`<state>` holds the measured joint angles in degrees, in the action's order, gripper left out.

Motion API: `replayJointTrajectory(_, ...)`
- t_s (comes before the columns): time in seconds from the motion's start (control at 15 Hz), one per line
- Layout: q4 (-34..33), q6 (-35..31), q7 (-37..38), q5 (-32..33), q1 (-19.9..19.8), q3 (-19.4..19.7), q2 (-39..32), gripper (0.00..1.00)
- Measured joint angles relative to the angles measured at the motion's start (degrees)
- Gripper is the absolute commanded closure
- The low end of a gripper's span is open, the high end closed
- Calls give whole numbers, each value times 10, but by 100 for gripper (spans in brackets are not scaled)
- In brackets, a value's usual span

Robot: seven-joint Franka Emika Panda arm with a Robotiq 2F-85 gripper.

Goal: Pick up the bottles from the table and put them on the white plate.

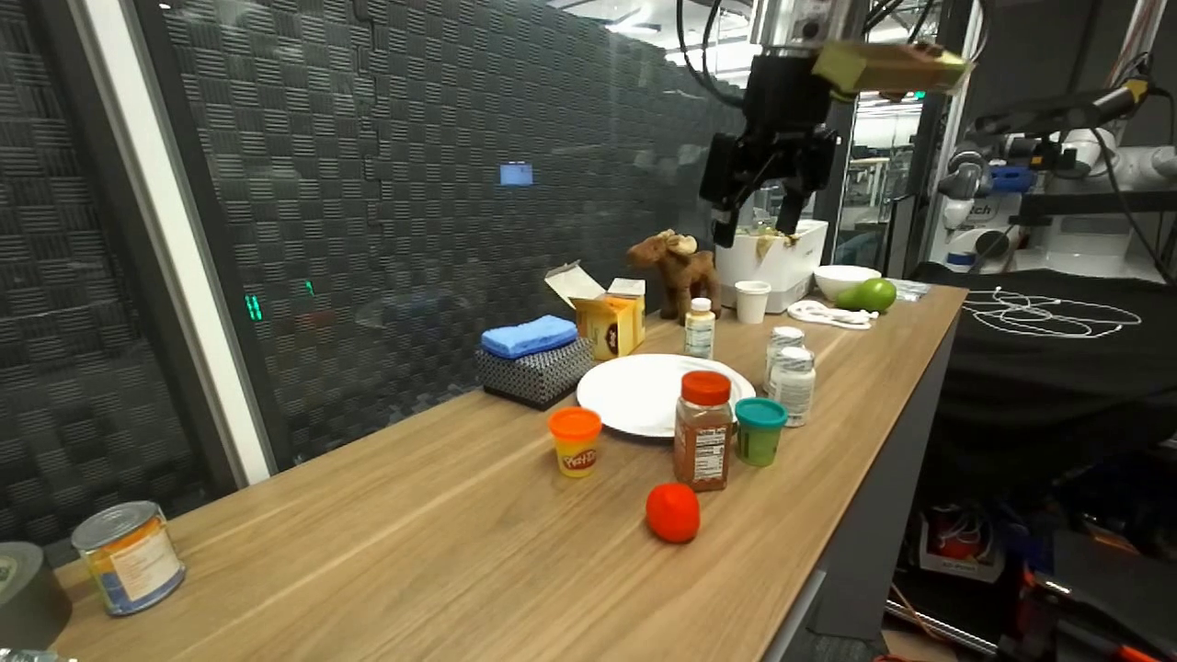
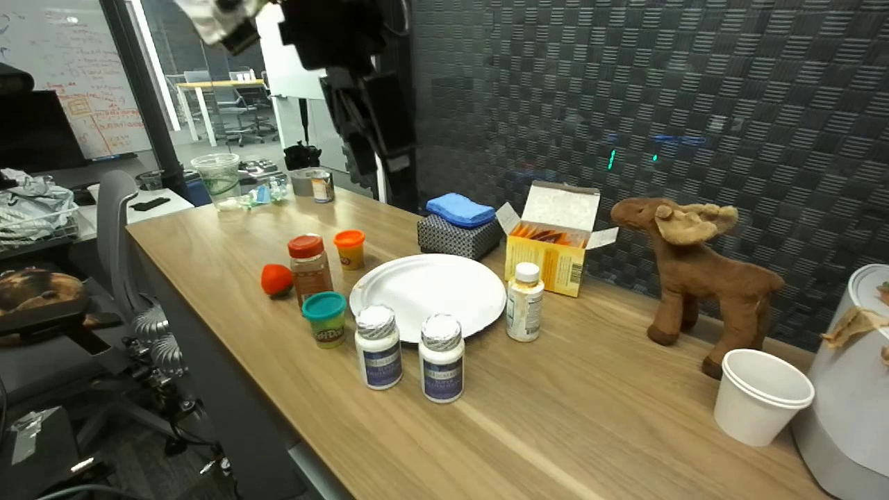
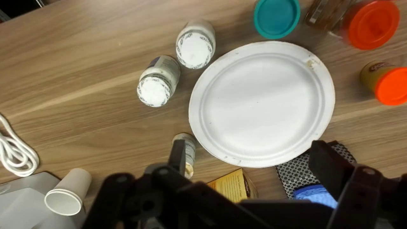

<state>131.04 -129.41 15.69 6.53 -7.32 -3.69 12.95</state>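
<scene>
Up it hung, high over the table (image 1: pixel 441 552), the gripper (image 1: pixel 756 232) with its two fingers (image 3: pixel 325 163) spread wide and plain air between them! And below, what a line-up! With the white plate (image 3: pixel 260 105) in the wrist view as the dial, between ten and eleven stood the first white bottle (image 3: pixel 196 44), near the rim; between nine and ten, just apart from it, came its twin, the second white bottle (image 3: pixel 159 80); and round at eight was the third bottle (image 3: pixel 190 151), close beside the rim, one finger cutting across part of it in that view. All three stood upright on the table, outside the plate! Just past twelve sat the teal-lidded tub (image 3: pixel 276 16); at two, the red-lidded jar (image 3: pixel 369 24), with the orange-lidded tub (image 3: pixel 389 85) nearly at three. Down at five it was the patterned box (image 3: pixel 295 174) carrying the blue cloth (image 3: pixel 315 194), and by half past six the yellow box (image 3: pixel 232 185), flaps splayed in both exterior views. Then, in an exterior view with the plate again the dial, the brown toy moose (image 2: pixel 708 278) stood out at three, the white cups (image 2: pixel 755 403) farther out towards four, and over at nine lay a round red thing (image 2: pixel 276 279).
</scene>
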Motion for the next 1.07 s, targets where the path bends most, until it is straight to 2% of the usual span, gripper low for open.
replayJointTrajectory(0.47, -116, -16, 15, 20, 0, 49, -172, 0)
replayJointTrajectory(0.87, -200, -12, 18, 22, 1, 78, -266, 0)
replayJointTrajectory(0.93, -211, -10, 18, 22, 1, 81, -278, 15)
replayJointTrajectory(1.07, -232, -3, 18, 21, 2, 86, -296, 34)
